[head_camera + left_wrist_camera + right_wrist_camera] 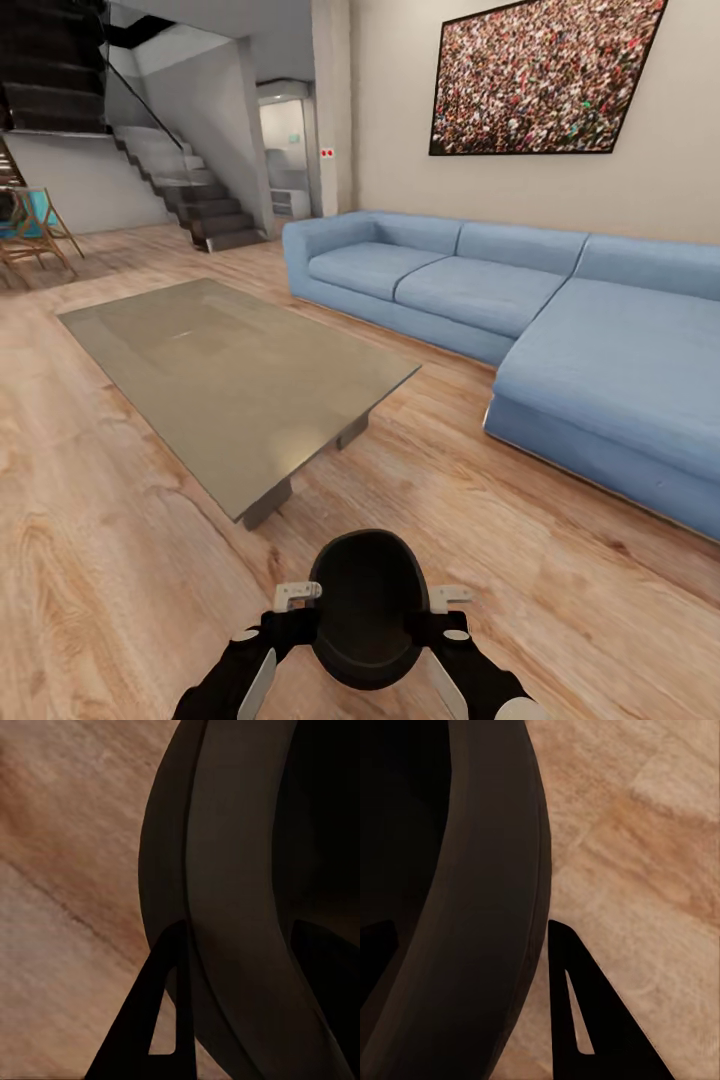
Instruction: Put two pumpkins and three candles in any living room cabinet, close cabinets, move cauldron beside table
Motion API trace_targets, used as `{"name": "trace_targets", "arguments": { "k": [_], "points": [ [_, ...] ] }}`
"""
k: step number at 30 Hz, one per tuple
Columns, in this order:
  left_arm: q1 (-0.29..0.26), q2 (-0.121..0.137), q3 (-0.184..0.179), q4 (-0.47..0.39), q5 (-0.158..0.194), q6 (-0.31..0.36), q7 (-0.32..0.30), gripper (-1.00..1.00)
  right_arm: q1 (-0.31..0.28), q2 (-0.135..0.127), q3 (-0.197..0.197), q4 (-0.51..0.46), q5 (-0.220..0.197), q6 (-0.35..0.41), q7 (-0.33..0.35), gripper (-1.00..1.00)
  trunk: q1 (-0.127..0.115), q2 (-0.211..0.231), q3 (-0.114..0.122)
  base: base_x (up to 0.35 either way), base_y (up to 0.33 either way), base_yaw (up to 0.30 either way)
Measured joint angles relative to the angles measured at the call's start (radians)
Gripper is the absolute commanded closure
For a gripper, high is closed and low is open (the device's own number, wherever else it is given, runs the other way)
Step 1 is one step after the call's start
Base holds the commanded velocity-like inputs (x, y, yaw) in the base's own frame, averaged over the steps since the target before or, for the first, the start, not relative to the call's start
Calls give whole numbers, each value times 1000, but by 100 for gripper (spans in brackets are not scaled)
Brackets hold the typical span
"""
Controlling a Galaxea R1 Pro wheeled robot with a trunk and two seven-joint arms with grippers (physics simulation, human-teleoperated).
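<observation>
1. Cauldron, black, wide mouth tilted toward you: held off the wood-plank floor between both arms, directly in front of the trunk. It sits near the close corner of the coffee table but is not yet set down beside it.

2. Left gripper: clamped on the cauldron's rim, 1 finger outside the wall and the other inside the bowl.

3. Right gripper: the same grip on the opposite rim, its outer finger against the outside wall.

4. Risks, as I judge them: each grip is a thin pinch on a curved rim, so if you move the 2 arms unevenly the pot may twist and slip from 1 side. Lower it too fast and it may roll on its round belly. Drive too close and it could knock the table's glossy edge or block leg. Letting go too far off would fail "next to".

5. Blue L-shaped sofa: well apart, to the right of the table.

6. Framed crowd picture, staircase, folding chair: far.

7. Writing, brands, labels: none that you can read anywhere; a small red mark on the far wall is too small to tell.
</observation>
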Motion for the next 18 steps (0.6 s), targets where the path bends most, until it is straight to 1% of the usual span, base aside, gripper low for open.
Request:
{"name": "trace_targets", "arguments": {
  "k": [18],
  "points": [
    [0,0,-1,0,0,0,1,100,0,0,1,0,-1,0,0,100,0,0,0,0,0,290]
  ]
}}
